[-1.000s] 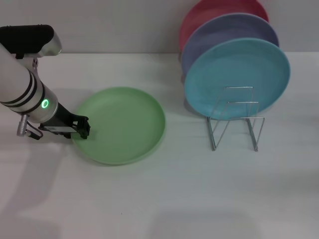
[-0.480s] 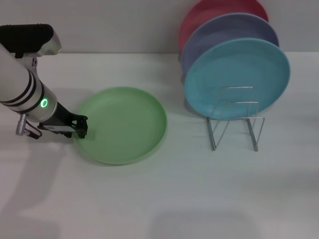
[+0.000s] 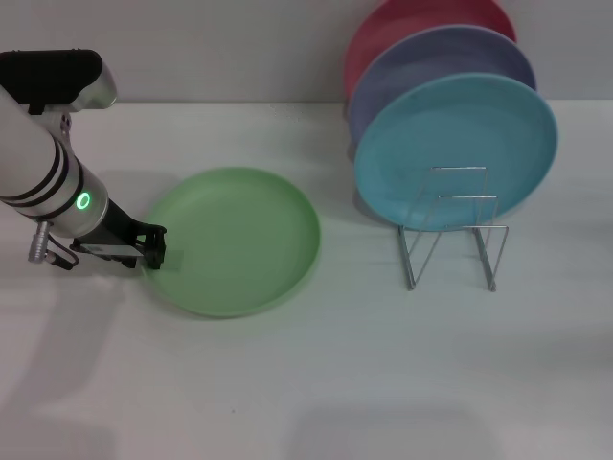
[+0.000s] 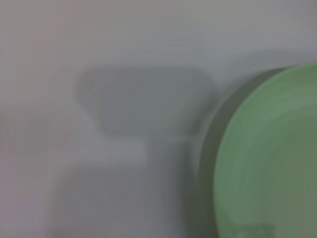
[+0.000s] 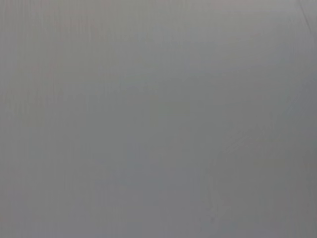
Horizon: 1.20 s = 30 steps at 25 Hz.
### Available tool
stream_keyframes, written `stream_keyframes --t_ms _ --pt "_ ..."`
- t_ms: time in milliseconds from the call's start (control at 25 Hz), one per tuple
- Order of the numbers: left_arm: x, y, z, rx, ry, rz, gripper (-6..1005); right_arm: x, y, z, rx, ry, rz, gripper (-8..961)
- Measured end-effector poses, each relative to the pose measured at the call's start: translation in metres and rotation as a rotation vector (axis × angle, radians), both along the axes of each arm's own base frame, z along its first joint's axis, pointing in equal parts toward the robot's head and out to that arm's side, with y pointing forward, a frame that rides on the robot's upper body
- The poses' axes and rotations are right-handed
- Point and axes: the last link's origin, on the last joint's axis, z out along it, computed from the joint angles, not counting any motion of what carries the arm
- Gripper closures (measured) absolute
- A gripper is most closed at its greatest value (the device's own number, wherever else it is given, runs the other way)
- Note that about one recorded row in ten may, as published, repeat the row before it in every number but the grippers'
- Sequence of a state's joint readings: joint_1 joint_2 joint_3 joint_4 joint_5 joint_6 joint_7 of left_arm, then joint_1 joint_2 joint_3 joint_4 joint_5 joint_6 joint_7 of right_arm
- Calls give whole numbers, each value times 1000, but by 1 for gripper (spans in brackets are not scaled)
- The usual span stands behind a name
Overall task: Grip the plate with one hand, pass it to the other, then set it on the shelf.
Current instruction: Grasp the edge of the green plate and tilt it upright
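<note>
The light green plate (image 3: pixel 235 240) lies on the white table, left of centre in the head view. My left gripper (image 3: pixel 153 248), black on a silver-white arm with a green light, is at the plate's left rim and touches or nearly touches it. In the left wrist view the plate (image 4: pixel 270 158) fills one side, with a dark shadow along its rim. The silver wire shelf (image 3: pixel 452 230) stands to the right of the plate. My right gripper is out of view, and its wrist view shows only plain grey.
A light blue plate (image 3: pixel 458 149), a lavender plate (image 3: pixel 431 62) and a red plate (image 3: pixel 402 24) stand upright in the shelf's back part. The shelf's front loops (image 3: pixel 450 251) hold nothing. Bare white table lies in front.
My left gripper has drawn slightly to the left along the plate's left rim. The plate's right edge has shifted a few pixels to the right.
</note>
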<state>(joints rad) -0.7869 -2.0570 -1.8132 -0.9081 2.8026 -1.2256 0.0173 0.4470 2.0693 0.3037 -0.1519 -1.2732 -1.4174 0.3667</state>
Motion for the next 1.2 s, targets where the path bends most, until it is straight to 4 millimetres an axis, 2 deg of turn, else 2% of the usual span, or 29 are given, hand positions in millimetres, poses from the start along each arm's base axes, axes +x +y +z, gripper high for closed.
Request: stream_keyframes --t_ms 560,960,1200 --pt "1 0 -1 -12 4 -11 911 1 -1 0 0 0 -2 193" --pt "0 -3 1 -41 5 -40 937 1 -1 0 0 0 -2 193" --pt "-1 -3 12 -1 -13 -62 938 1 0 0 -2 1 -6 193"
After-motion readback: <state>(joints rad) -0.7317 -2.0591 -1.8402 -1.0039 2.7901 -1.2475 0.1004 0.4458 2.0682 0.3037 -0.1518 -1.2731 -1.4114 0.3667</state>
